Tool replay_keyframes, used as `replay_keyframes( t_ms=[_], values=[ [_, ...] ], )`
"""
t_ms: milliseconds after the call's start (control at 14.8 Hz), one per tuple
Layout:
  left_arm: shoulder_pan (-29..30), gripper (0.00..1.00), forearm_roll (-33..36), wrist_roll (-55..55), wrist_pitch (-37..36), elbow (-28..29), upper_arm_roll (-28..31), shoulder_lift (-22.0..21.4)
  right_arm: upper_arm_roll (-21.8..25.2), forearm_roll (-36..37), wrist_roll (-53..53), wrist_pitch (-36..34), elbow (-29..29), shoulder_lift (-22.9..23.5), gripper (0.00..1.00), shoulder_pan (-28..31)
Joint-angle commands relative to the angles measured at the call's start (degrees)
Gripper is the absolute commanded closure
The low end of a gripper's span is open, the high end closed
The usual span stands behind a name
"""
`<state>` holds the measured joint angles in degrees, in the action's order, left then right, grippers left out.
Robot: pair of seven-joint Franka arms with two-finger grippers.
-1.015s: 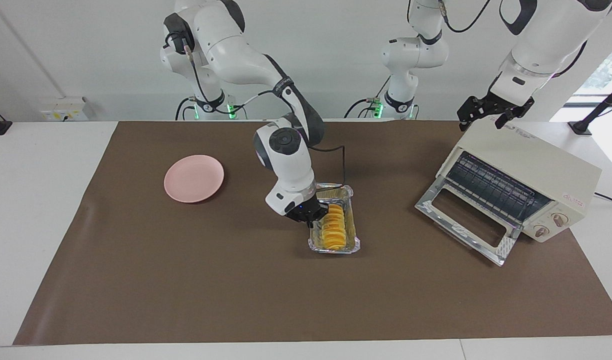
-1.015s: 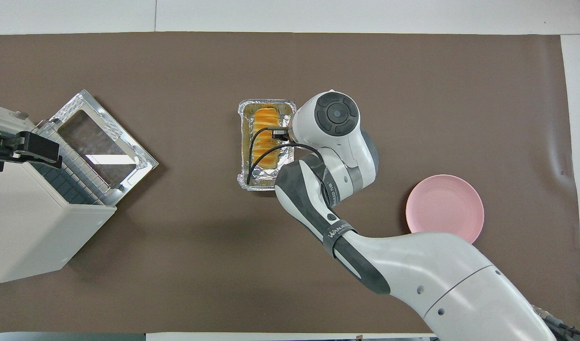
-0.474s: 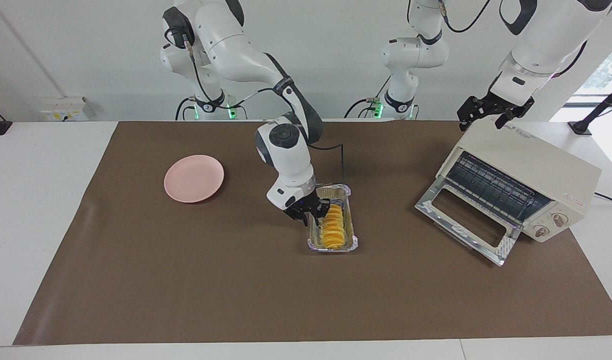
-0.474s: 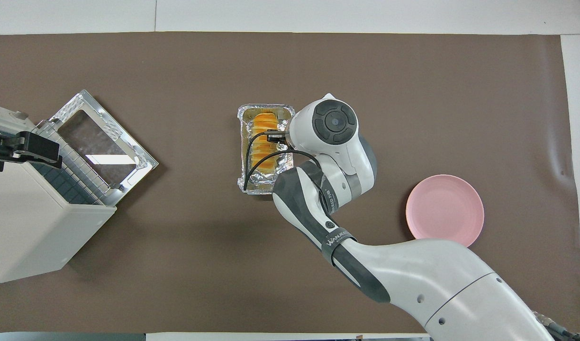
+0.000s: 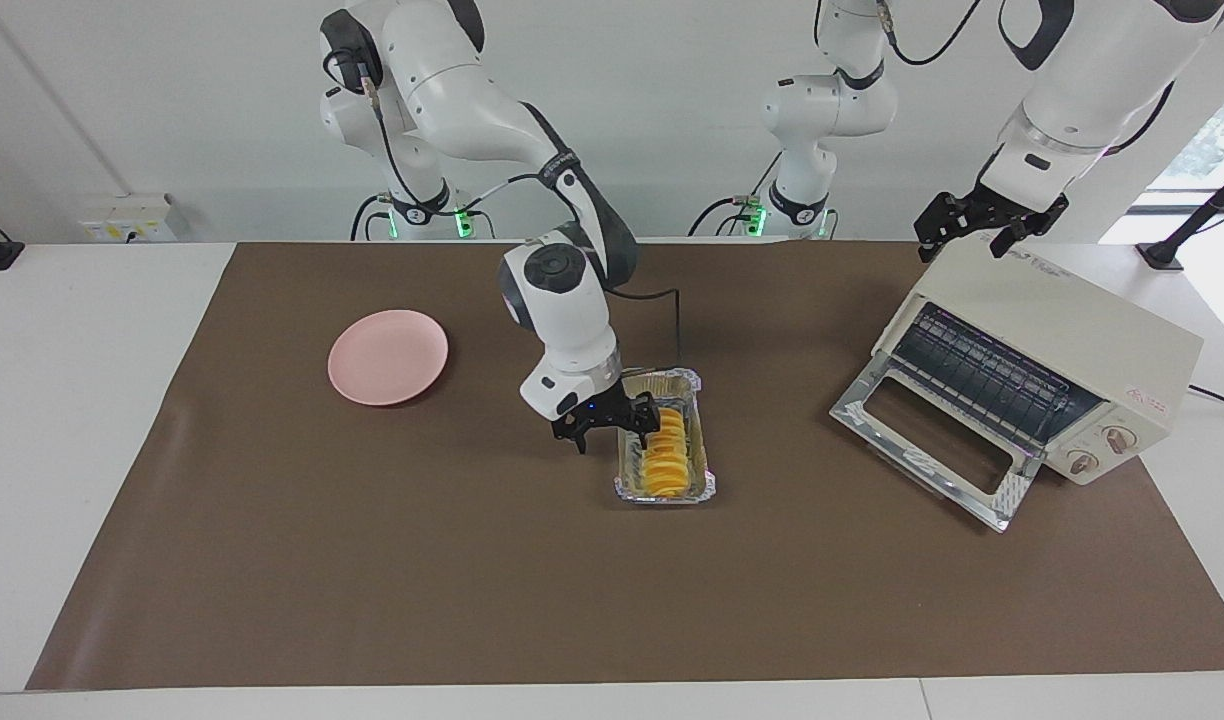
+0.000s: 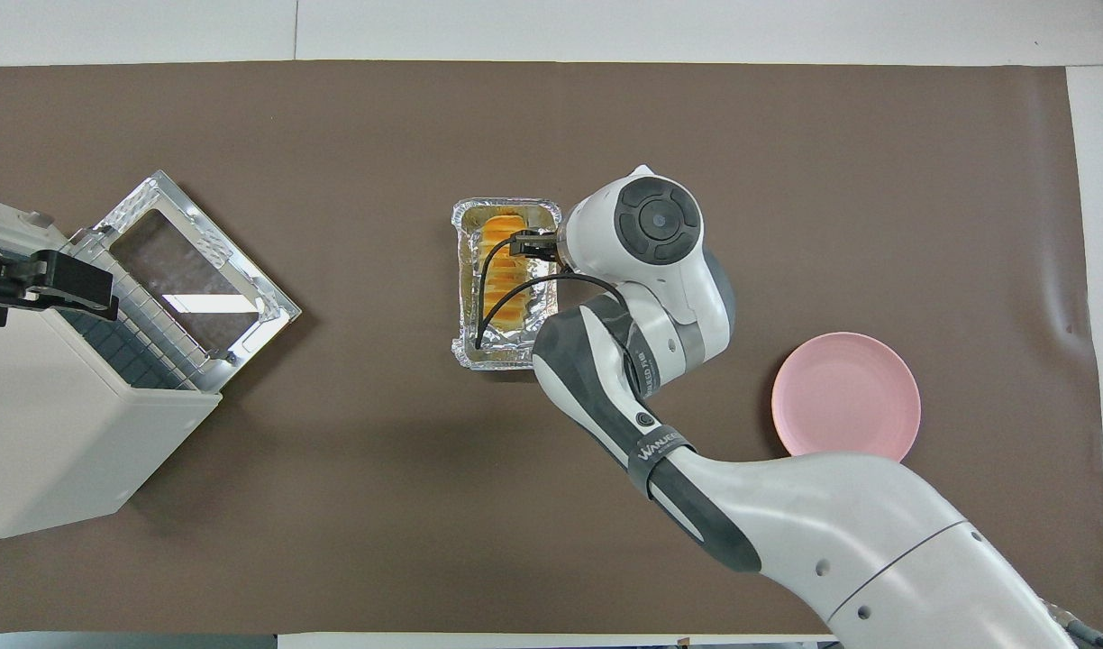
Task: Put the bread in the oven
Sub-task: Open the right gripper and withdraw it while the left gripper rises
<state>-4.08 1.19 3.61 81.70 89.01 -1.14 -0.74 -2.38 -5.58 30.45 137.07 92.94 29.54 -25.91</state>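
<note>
Since the earlier frames the right gripper (image 5: 610,431) had let go of the bread (image 5: 666,453), spread its fingers and risen a little.

From the facing view, the right gripper stood open, one finger over the tray's wall, the other over the brown mat (image 5: 372,560) just beside it, holding nothing. The bread lay lengthwise in the foil tray near the middle of the table, and nothing else showed in the tray. A pink plate (image 5: 388,357) sat bare, well apart toward the right arm's end of the table. The oven (image 5: 1052,360) stood at the left arm's end, near the table edge closest to the robots, its glass door (image 5: 932,440) dropped flat and only its wire rack showing in the cavity. The left gripper (image 5: 977,232) waited over the oven's top corner, fingers spread, holding nothing. Tray, plate, oven and left gripper matched the earlier frames.

From overhead, the bread (image 6: 502,270) filled most of the tray (image 6: 506,356), partly crossed by the arm's black cable. The right gripper's (image 6: 535,245) fingers were mostly hidden under its wrist at the tray's edge. The plate (image 6: 845,397) lay toward the mat's edge at the right arm's end. The oven (image 6: 65,433) showed its open door (image 6: 195,270), with the left gripper (image 6: 47,284) over its top.
</note>
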Motion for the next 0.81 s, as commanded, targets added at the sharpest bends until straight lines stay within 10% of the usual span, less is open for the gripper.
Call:
replay_keyframes(
  t_ms=[0,744],
  values=[
    [0.65,0.0,-0.84,-0.19,1.35,2.13,-0.27,-1.72,-0.52,-0.92,-1.09,-3.46,1.01,-4.83,0.0,4.45],
    [0.65,0.0,-0.84,-0.19,1.27,2.13,-0.27,-1.72,-0.08,0.04,-33.68,-28.93,1.01,-19.42,0.0,23.35]
  ],
)
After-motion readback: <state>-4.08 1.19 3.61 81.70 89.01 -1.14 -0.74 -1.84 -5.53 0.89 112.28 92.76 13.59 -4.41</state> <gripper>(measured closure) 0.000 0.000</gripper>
